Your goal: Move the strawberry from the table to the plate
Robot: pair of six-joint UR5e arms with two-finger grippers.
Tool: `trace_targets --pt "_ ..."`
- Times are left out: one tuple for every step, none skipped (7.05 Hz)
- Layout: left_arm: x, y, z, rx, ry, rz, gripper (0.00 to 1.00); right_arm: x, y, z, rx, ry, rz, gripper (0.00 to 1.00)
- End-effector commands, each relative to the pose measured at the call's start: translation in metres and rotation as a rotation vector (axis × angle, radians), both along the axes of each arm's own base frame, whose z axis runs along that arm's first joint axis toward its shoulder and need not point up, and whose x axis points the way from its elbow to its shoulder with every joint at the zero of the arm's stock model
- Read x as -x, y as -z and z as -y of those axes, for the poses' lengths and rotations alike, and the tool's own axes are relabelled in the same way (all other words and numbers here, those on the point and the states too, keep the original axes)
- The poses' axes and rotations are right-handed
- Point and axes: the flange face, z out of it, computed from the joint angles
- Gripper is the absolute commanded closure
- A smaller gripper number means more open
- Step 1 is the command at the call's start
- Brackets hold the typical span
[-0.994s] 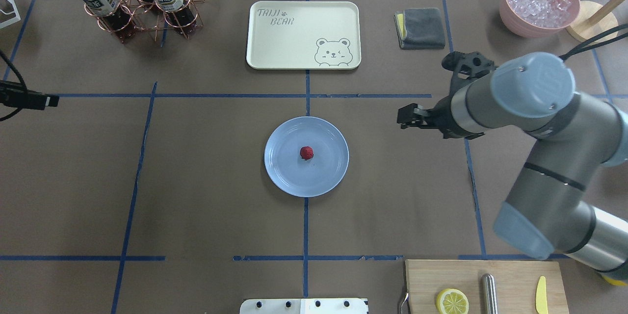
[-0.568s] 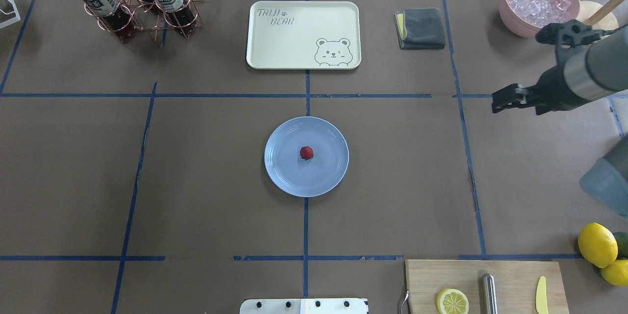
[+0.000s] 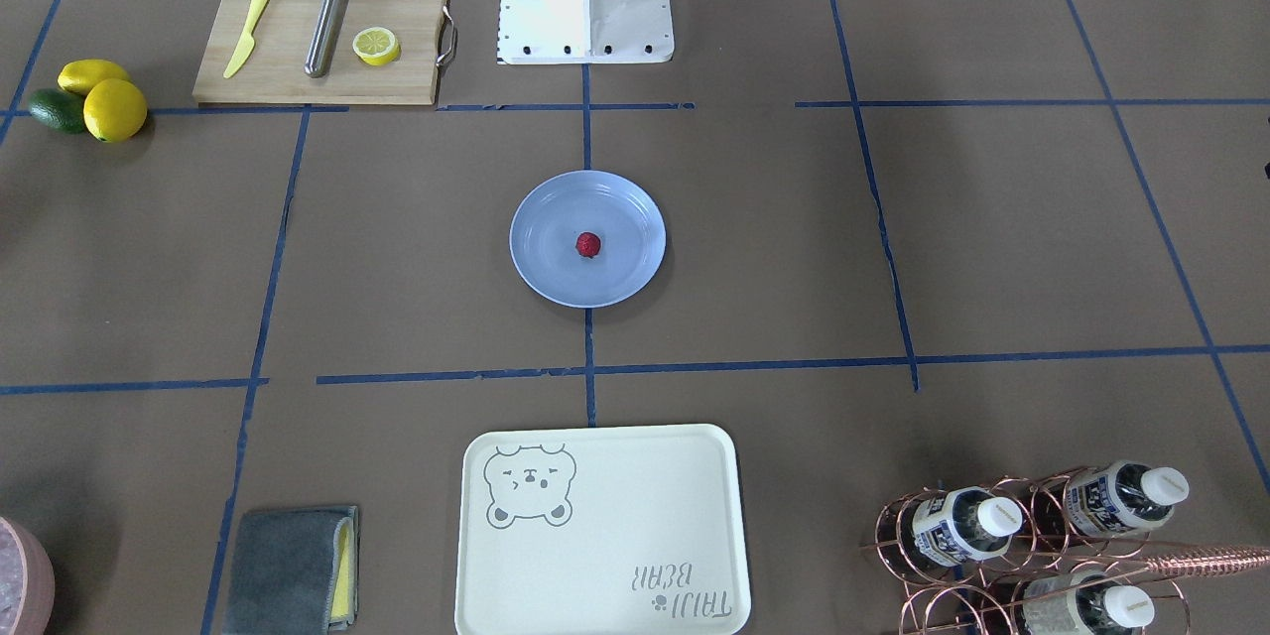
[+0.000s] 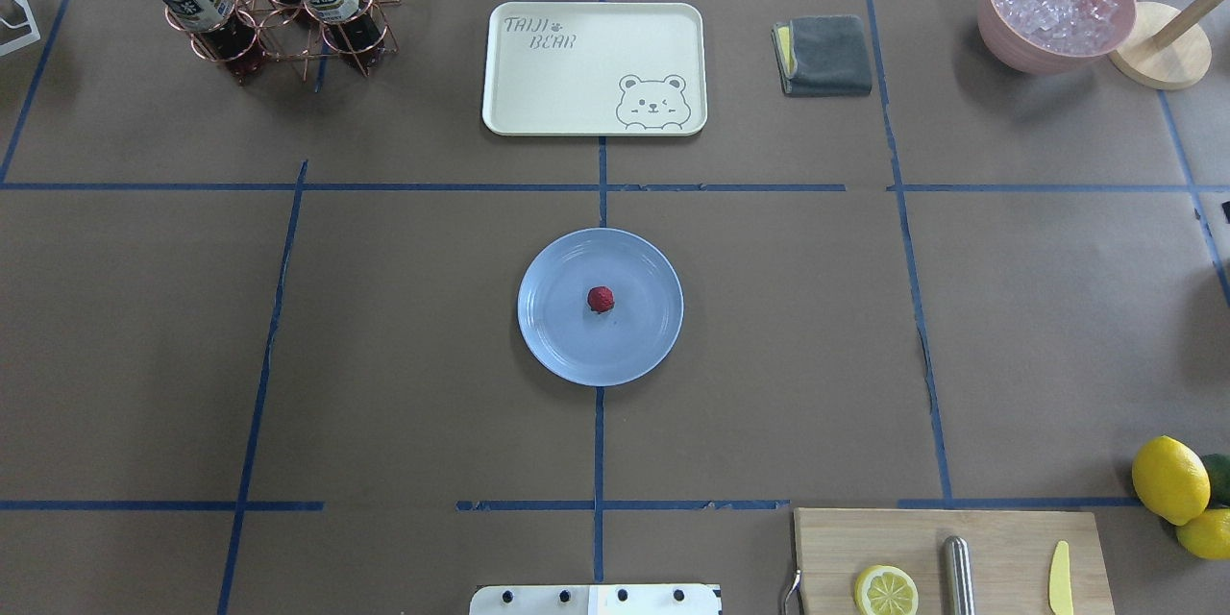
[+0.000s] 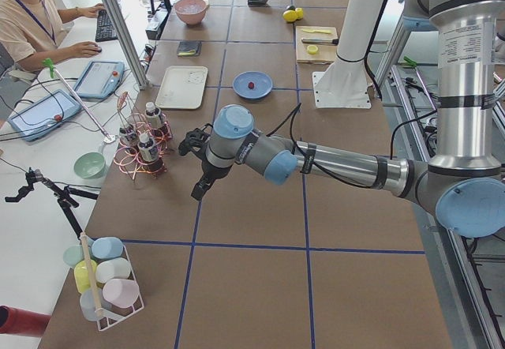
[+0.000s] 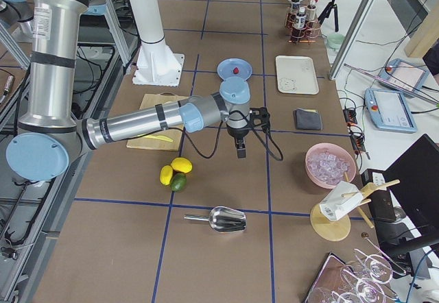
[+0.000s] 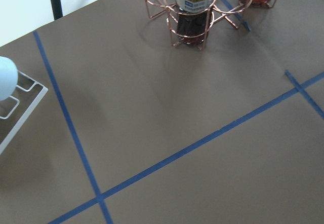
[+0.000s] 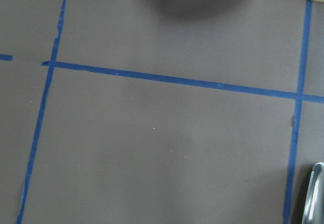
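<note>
The small dark-red strawberry (image 4: 601, 299) lies in the middle of the light-blue plate (image 4: 557, 336), at the centre of the brown-paper table (image 4: 384, 307); the front-facing view also shows the strawberry (image 3: 588, 244) on the plate (image 3: 546, 258). No arm appears in either of these views. In the exterior left view my left gripper (image 5: 197, 193) hangs over bare paper near the bottle rack, far from the plate. In the exterior right view my right gripper (image 6: 240, 153) points down over the table beyond the cutting board. I cannot tell whether either is open or shut.
A cream bear tray (image 4: 594, 67), a copper bottle rack (image 4: 279, 10), a grey cloth (image 4: 824, 55) and a pink bowl of ice (image 4: 1057, 5) line the far side. A cutting board (image 4: 999, 538) and lemons (image 4: 1169, 479) sit near right. A person sits at a desk (image 5: 31, 17).
My right arm has pulled back to the right and left the overhead view. The left arm's tip also left that view's left edge. The strawberry and plate have not moved.
</note>
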Motion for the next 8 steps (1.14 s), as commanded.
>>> trace_targets --pt "0.002 -0.013 -0.007 0.126 -0.021 -0.051 0.00 -0.050 -0.050 -0.008 -0.034 0.028 0.021 0.00" --pt "0.011 -0.021 -0.011 0.169 -0.002 -0.050 0.00 -0.050 -0.053 -0.008 -0.026 0.029 0.022 0.00" --pt "0.016 -0.029 -0.013 0.218 0.009 -0.048 0.00 -0.050 -0.058 -0.010 -0.020 0.032 0.021 0.00" --pt "0.018 -0.044 -0.023 0.203 -0.027 -0.033 0.00 -0.050 -0.061 -0.011 -0.020 0.037 0.020 0.00" --pt "0.018 -0.048 -0.028 0.151 -0.074 -0.018 0.00 -0.050 -0.063 -0.010 -0.017 0.038 0.019 0.00" --pt "0.019 -0.052 -0.033 0.160 -0.072 -0.020 0.00 -0.050 -0.071 -0.010 -0.005 0.038 0.010 0.00" --pt "0.019 -0.037 -0.032 0.106 -0.069 -0.019 0.00 -0.049 -0.083 -0.004 0.006 0.038 -0.005 0.00" --pt "0.019 -0.039 -0.029 0.062 -0.069 -0.015 0.00 -0.049 -0.091 -0.003 0.030 0.032 -0.006 0.00"
